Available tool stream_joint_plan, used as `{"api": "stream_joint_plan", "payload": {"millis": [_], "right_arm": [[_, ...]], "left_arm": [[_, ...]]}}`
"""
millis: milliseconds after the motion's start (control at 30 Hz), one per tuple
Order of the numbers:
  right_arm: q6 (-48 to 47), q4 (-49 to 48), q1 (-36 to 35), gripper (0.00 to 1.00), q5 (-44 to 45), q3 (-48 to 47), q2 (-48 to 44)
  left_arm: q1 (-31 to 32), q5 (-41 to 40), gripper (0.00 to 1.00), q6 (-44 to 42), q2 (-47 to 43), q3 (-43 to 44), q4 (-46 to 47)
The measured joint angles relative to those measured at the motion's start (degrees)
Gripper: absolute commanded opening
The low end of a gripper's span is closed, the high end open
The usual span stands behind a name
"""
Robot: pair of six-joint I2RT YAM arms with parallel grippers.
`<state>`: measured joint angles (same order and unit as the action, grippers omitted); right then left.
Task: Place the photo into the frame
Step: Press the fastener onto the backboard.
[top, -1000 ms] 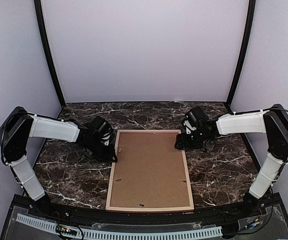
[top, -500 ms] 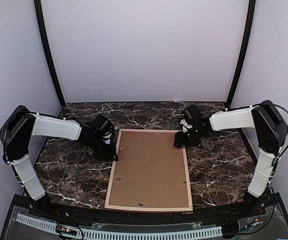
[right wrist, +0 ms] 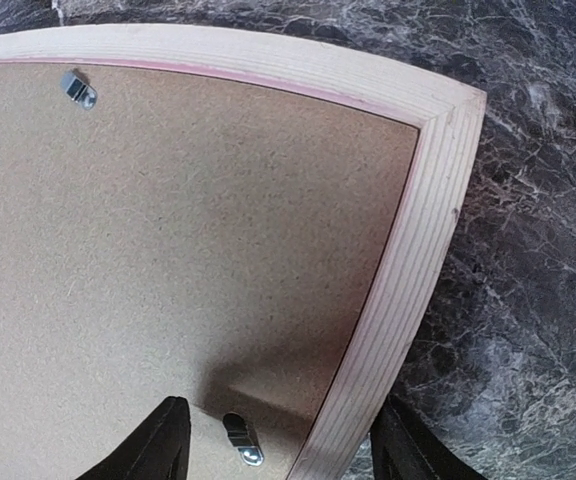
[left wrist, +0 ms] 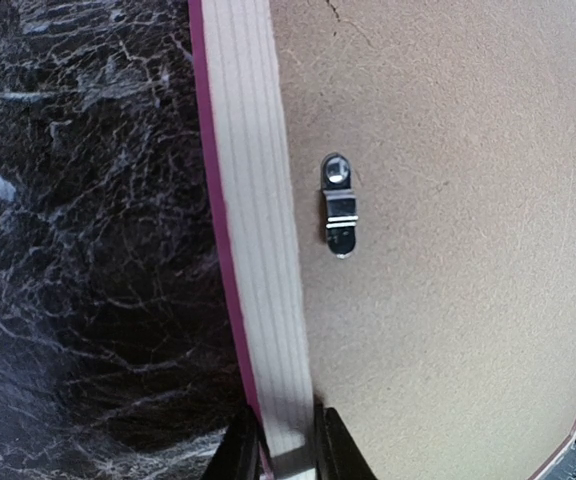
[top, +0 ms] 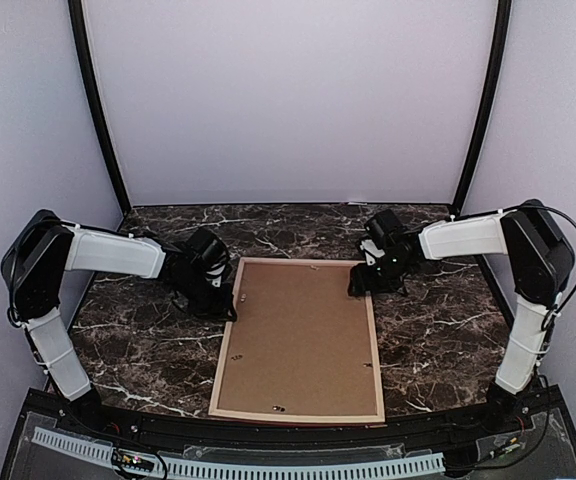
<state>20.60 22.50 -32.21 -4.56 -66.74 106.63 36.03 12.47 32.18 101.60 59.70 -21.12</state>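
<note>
The frame (top: 224,352) lies face down on the table, its light pinkish wood rails around a brown backing board (top: 298,340). My left gripper (top: 230,303) is shut on the frame's left rail (left wrist: 253,220) near the far left corner, one finger (left wrist: 238,455) on each side of the rail. My right gripper (top: 358,288) is open at the far right corner. Its fingers (right wrist: 158,445) straddle the right rail (right wrist: 408,260) and a metal clip (right wrist: 240,438). The photo is not in view.
The dark marble table (top: 438,330) carries only the frame. Small metal clips (left wrist: 338,205) sit on the backing board (left wrist: 448,250) along the rails, another one at the far edge (right wrist: 78,88). Purple walls close off the back and sides.
My right arm has drawn in and its gripper has shifted slightly towards the frame's far right corner. The frame's near end has slid a little to the left.
</note>
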Motion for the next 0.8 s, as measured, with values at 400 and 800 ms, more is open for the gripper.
{"api": "stream_joint_plan", "payload": {"millis": [400, 800], "right_arm": [[-3.69, 1.49, 0.70, 0.53, -1.79, 0.00, 0.00], [-4.26, 1.99, 1.33, 0.42, -1.64, 0.00, 0.11]], "left_arm": [[0.00, -0.42, 0.18, 0.00, 0.00, 0.13, -0.13], [0.00, -0.57, 0.18, 0.00, 0.00, 0.15, -0.24]]}}
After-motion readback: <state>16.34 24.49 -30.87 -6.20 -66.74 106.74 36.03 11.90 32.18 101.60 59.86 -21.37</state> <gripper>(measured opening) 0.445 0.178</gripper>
